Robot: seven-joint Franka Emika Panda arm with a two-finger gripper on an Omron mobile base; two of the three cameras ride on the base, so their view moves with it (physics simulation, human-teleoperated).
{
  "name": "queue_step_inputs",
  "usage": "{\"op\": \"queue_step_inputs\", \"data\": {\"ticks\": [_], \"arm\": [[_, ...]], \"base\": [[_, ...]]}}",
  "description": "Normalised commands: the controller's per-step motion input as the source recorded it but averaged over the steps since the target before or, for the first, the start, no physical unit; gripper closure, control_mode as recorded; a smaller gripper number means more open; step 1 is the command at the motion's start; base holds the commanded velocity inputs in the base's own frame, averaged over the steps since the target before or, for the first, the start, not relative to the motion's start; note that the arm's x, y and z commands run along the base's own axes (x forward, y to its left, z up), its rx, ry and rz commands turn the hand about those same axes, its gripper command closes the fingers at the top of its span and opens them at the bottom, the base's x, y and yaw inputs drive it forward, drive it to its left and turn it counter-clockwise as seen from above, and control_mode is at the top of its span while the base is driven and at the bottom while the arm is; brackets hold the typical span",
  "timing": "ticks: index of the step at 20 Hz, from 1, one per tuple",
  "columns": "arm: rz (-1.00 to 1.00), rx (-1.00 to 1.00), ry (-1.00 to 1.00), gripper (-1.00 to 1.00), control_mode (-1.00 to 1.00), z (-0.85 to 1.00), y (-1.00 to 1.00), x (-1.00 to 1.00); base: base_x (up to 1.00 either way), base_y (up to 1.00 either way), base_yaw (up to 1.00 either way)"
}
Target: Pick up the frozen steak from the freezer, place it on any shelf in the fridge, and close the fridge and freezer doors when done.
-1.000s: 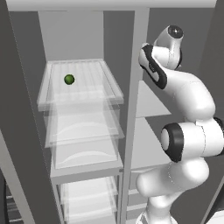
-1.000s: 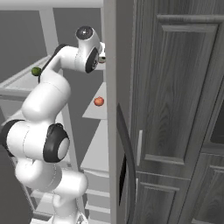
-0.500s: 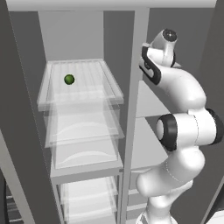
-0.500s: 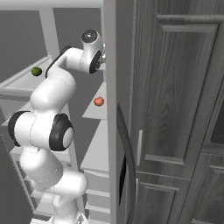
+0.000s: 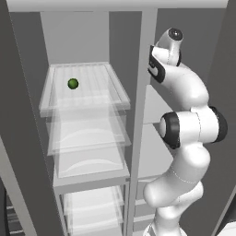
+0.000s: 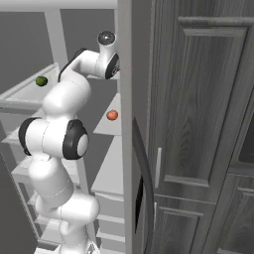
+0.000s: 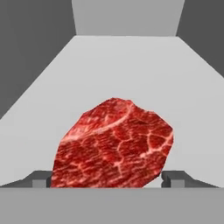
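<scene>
The frozen steak point(image 7: 113, 146), red with white marbling, lies on a plain grey freezer shelf point(image 7: 127, 65), close in front of the hand. My gripper point(image 7: 108, 178) is open, its dark fingertips point(image 7: 41, 178) standing one on each side of the steak's near end, close to its edges. Whether they touch the meat I cannot tell. In the left base view my arm point(image 5: 184, 124) reaches up into the narrow freezer point(image 5: 152, 106), beside the wider fridge with its clear shelf point(image 5: 120, 90).
A small green fruit point(image 5: 73, 83) sits on the top clear shelf. A small red-orange fruit point(image 6: 112, 114) rests on a lower freezer shelf. The open freezer door point(image 6: 126, 149) with its dark handle point(image 6: 144, 173) stands right of my arm, with grey cabinets point(image 6: 198, 124) beyond.
My arm has stretched upward and the hand has gone deeper into the freezer. Fridge contents have not moved.
</scene>
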Motion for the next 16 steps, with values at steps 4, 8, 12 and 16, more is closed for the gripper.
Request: {"op": "queue_step_inputs", "data": {"ticks": [4, 8, 12, 16], "arm": [[0.00, 0.00, 0.00, 1.00, -1.00, -0.35, -0.31, 0.00], [0.00, 0.01, 0.00, 1.00, -1.00, -0.03, -0.29, -0.02], [0.00, 0.04, 0.00, 1.00, -1.00, 0.02, -0.17, -0.52], [0.00, 0.00, -0.02, 1.00, -1.00, 0.12, 0.00, -1.00]], "base": [[0.00, 0.00, 0.00], [0.00, 0.00, 0.00], [0.00, 0.00, 0.00], [0.00, 0.00, 0.00]]}}
